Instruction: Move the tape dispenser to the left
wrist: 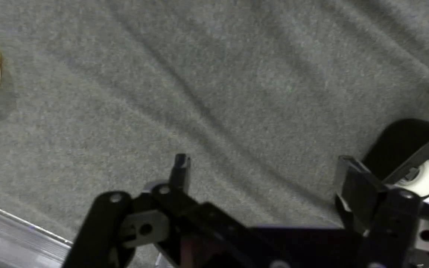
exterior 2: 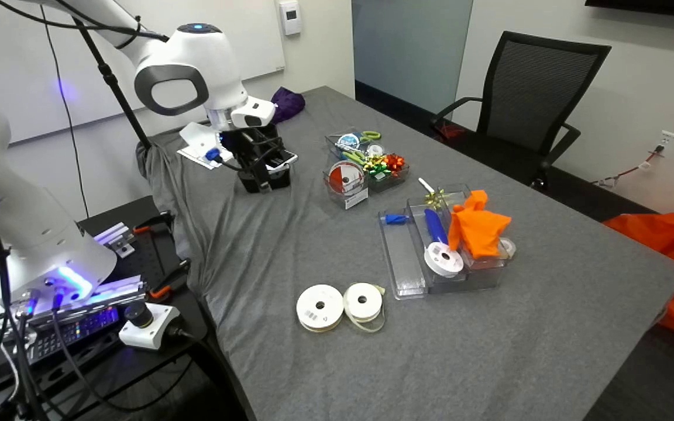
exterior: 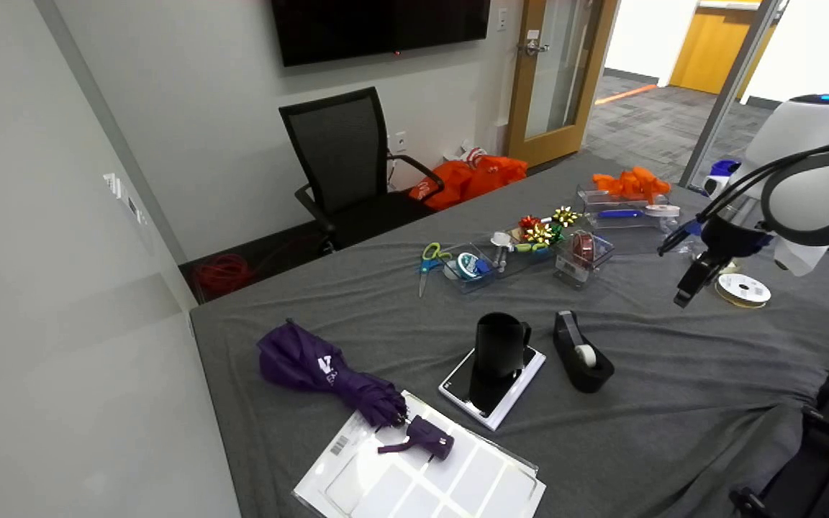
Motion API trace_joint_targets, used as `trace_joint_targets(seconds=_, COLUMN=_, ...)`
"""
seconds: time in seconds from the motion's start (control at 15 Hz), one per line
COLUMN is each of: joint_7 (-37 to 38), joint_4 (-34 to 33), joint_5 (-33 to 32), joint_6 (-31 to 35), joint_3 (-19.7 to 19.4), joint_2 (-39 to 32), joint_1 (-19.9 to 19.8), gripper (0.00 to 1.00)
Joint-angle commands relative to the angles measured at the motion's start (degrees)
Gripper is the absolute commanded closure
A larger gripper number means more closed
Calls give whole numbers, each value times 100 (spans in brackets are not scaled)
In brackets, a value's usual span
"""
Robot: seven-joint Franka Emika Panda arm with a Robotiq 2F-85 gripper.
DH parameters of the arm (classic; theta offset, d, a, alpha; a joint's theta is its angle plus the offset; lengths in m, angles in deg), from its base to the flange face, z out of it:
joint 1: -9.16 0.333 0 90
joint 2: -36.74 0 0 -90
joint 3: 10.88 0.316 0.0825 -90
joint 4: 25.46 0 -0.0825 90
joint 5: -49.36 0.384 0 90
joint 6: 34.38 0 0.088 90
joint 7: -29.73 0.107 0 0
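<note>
In an exterior view, a black screen hangs at twelve o'clock on a pale wall, with a black mesh chair at eleven. A wood-framed glass door stands at one, gray carpet showing at two. In an exterior view, the floor at four o'clock is dark, perhaps carpeted.

In an exterior view the camera looks from high across the table toward the far-right door. In an exterior view with the robot's base near left, the camera faces the table's far end. Both share table, chair and arm. The wrist view, closer, seems aimed almost straight down; it shares the tape dispenser with an exterior view.
</note>
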Motion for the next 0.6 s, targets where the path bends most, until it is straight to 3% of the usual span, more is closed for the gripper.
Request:
trace_joint_targets(seconds=0.0, joint_7=65, joint_4=-10, joint_5=-73, joint_6=-16, joint_3=-67, joint_2=11, joint_1=26, gripper=0)
trace_joint_targets(seconds=0.53, joint_7=64, joint_4=-10, joint_5=-61, joint_6=-17, joint_3=-57, joint_2=2, joint_1=57, gripper=0)
